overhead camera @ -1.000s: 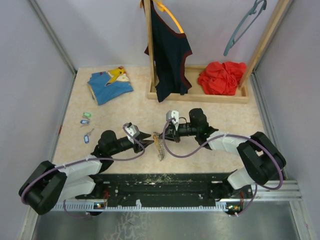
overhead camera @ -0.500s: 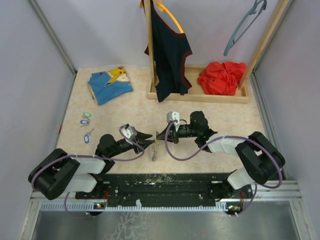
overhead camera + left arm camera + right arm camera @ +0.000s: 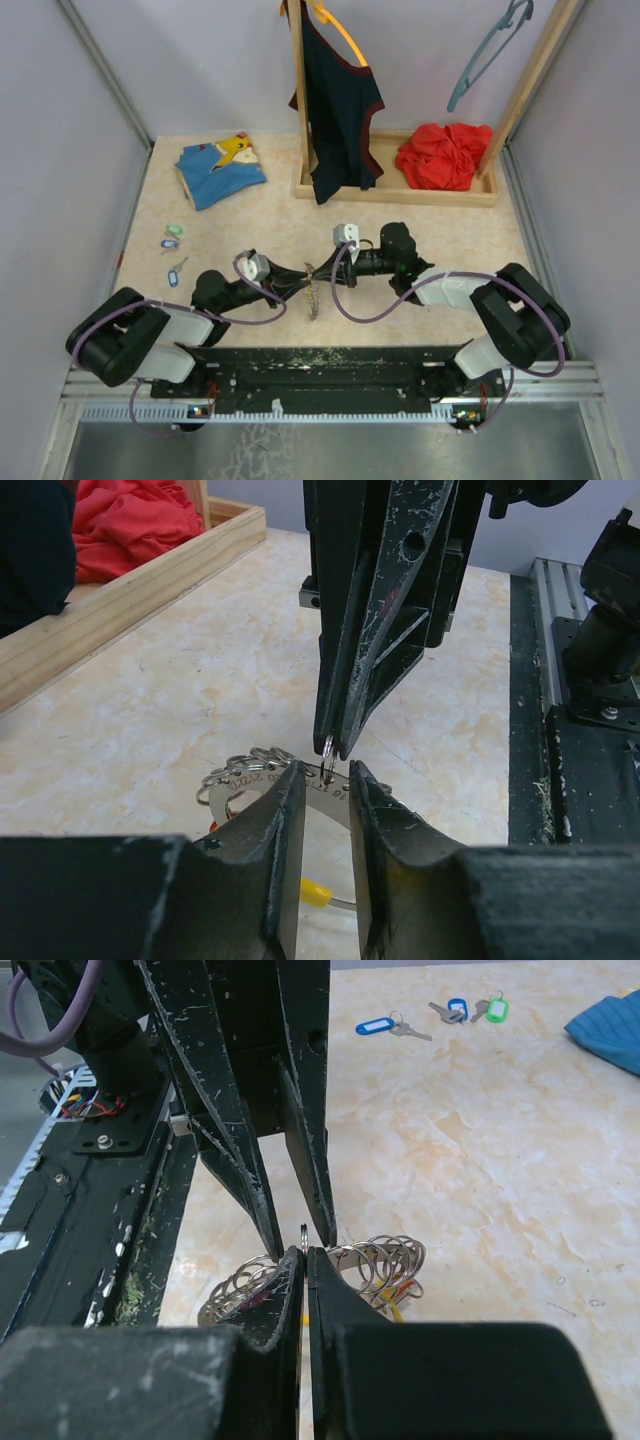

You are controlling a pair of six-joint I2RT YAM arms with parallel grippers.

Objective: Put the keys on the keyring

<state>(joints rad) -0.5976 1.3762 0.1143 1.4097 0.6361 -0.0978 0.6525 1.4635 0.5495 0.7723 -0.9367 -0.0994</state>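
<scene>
The keyring is a curved metal strip carrying several small wire rings, with a yellow piece and a red bit under it. It sits at the table's middle front. My right gripper is shut on one small upright ring of it, and its fingers come down from above in the left wrist view. My left gripper faces it, jaws a little apart on either side of that ring and across the strip. The keys, one blue and one green, lie far left.
A third key with a blue tag lies near the two keys. A folded blue cloth is at the back left. A wooden rack with a dark shirt and a red cloth stands at the back.
My left gripper has moved only slightly, and its jaws have narrowed around the ring. The right gripper has kept its hold, and the keyring has shifted slightly left.
</scene>
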